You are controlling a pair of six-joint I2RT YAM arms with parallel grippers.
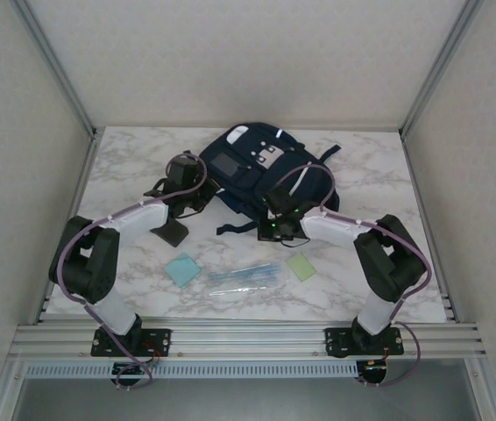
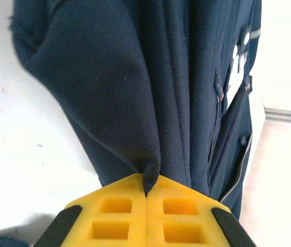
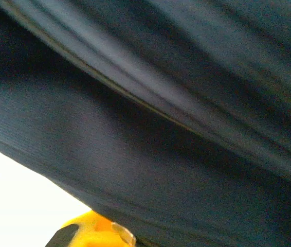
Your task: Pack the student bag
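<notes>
Packing looks to be at its opening stage, judging by what lies out. The student bag (image 1: 257, 167) rests flat at the far middle of the bench (image 1: 125, 167), and four things sit loose nearer the arms' bases: a dark flat square, a pale blue square (image 1: 182, 269), a clear packet of long thin items (image 1: 244, 279) and a pale green square (image 1: 301, 267), none of them touching the bag. The left hand (image 2: 146, 193) is closed, its yellow fingers pinching a fold of the navy fabric at the bag's near left edge. The right hand (image 1: 278, 203) is at the bag's near right edge with its jaws closed. In the right wrist view, fabric runs close above one yellow finger (image 3: 91, 227), but that view is too blurred to tell whether cloth is caught. No mouth into the bag shows, so I cannot say whether it is unzipped or holds anything. My reading is that the opening is being worked on first, and all four loose items remain to go in.
</notes>
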